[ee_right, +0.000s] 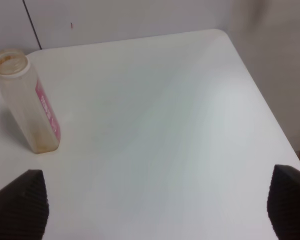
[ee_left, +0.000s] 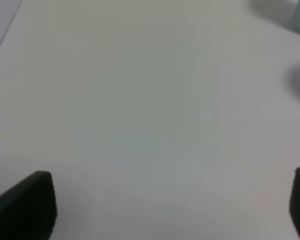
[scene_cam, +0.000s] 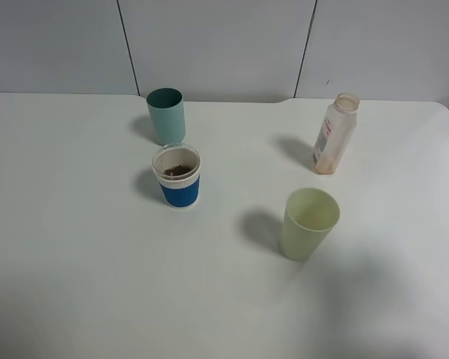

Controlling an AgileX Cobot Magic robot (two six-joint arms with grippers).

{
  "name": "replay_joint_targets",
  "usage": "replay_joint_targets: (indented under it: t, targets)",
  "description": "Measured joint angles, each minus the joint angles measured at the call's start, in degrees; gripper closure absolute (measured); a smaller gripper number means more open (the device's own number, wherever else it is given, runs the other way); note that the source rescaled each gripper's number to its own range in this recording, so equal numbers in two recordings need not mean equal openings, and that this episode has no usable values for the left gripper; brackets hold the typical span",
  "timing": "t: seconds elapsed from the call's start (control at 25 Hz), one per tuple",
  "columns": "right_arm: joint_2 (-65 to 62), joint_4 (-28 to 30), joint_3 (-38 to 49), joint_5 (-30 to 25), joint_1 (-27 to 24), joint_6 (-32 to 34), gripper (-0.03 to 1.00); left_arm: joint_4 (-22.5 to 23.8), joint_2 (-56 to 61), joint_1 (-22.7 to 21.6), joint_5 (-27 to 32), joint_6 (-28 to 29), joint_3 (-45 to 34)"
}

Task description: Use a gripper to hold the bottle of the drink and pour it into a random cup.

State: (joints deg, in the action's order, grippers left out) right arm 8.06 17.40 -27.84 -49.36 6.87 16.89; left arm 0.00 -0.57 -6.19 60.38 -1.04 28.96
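The bottle point(scene_cam: 334, 134) stands upright and uncapped at the back right of the white table, with brown residue inside; it also shows in the right wrist view point(ee_right: 26, 101). The cup with the blue ribbed sleeve point(scene_cam: 177, 176) stands left of centre and holds brown drink point(scene_cam: 179, 170). Neither arm shows in the exterior high view. My left gripper point(ee_left: 172, 207) is open over bare table, with nothing between its fingers. My right gripper point(ee_right: 157, 210) is open and empty, apart from the bottle, which stands ahead of one finger point(ee_right: 21, 205).
A teal cup point(scene_cam: 167, 115) stands behind the blue-sleeved cup. A pale yellow-green cup point(scene_cam: 308, 223) stands in front of the bottle, near centre right. The table's right edge and rounded far corner point(ee_right: 230, 40) show in the right wrist view. A grey panelled wall runs behind.
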Motion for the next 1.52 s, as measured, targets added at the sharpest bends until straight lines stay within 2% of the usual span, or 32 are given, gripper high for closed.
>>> replay_joint_targets:
  t: [0.28, 0.52, 0.6, 0.76, 0.88, 1.52]
  targets:
    - [0.0, -0.3, 0.0, 0.0, 0.0, -1.8, 0.01, 0.0, 0.0, 0.0, 0.0, 0.0, 0.0]
    - [0.0, -2.9, -2.6, 0.3, 0.0, -2.1, 0.01, 0.0, 0.0, 0.0, 0.0, 0.0, 0.0]
    - [0.0, -4.5, -3.3, -1.7, 0.0, -3.0, 0.01, 0.0, 0.0, 0.0, 0.0, 0.0, 0.0]
    - [0.0, -6.2, -3.5, -11.3, 0.0, -7.4, 0.01, 0.0, 0.0, 0.0, 0.0, 0.0, 0.0]
    - [0.0, -6.3, -3.2, -15.1, 0.0, -8.3, 0.01, 0.0, 0.0, 0.0, 0.0, 0.0, 0.0]
    - [0.0, -7.0, -1.3, -12.3, 0.0, -8.4, 0.01, 0.0, 0.0, 0.0, 0.0, 0.0, 0.0]
